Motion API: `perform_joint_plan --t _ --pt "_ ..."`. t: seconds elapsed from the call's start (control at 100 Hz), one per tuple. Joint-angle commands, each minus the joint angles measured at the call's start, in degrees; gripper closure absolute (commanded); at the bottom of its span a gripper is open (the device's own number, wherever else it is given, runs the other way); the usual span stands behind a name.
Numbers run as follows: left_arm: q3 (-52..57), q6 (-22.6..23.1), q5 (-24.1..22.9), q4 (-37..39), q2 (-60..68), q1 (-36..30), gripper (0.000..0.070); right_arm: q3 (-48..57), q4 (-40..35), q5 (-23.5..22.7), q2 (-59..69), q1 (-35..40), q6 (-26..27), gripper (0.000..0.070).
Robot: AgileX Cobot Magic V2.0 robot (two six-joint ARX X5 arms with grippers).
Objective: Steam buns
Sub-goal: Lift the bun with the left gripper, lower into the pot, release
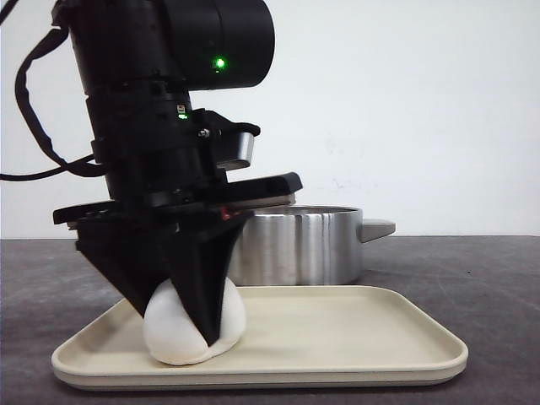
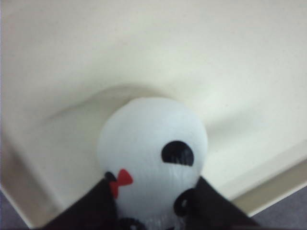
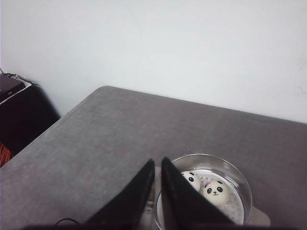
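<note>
Left gripper (image 1: 187,314) stands at lower left of the front view, its black fingers (image 1: 202,283) set on either side of one white panda bun (image 1: 169,333) that rests on the cream tray (image 1: 354,337). The left wrist view confirms it: the bun (image 2: 152,153), with black eye patch and red bow, sits between the two fingers at the lower edge of that frame. The fingers appear clenched on the bun, which still touches the tray.

Right gripper (image 3: 157,191) hangs high over the grey counter (image 3: 96,143), its fingers drawn nearly together with a thin slit between them and nothing held.

Judgement on the step in hand: the bun is soft, so pressure should stay light. Lift straight up until clear of the tray rim, then carry it to the steel pot (image 1: 295,245) behind the tray at centre frame, and lower it into a free spot before releasing.

Count: one bun on the tray. Two panda buns (image 3: 215,190) are visible inside the pot in the right wrist view, at lower centre; part of the pot is hidden by the fingers, so more cannot be ruled out. One tray, one pot.
</note>
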Motion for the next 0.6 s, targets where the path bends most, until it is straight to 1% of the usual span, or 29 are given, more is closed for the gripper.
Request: perform_joint_plan --t 0.0,0.1,0.21,0.32,0.37,0.47,0.59 --pt "0.74 2.4 -0.46 -0.11 0.94 -0.57 0.07 1.18 0.04 0.04 0.33 0.63 0.59 0.0683" --pt "1.84 3.41 -0.46 -1.03 -0.09 -0.61 0.07 1.18 -0.37 0.04 0.33 0.63 0.59 0.0683" --pt "5.42 6.54 -0.39 -1.55 -4.24 -1.51 0.07 1.18 -0.7 0.04 0.33 0.63 0.55 0.0683" --pt "11.39 9.38 -0.48 -1.62 -8.09 -1.97 0.07 1.18 -0.63 0.04 0.33 0.63 0.55 0.0683" --pt "14.53 10.6 -1.03 -1.51 -8.83 -1.86 0.07 1.18 -0.66 0.04 0.33 0.63 0.55 0.0683" --pt "20.92 12.24 -3.69 -1.42 -8.85 -0.7 0.07 1.18 -0.66 0.04 0.33 0.63 0.52 0.0683" --pt "24.9 15.23 -5.31 1.77 -8.55 1.6 0.07 1.18 -0.66 0.04 0.33 0.63 0.52 0.0683"
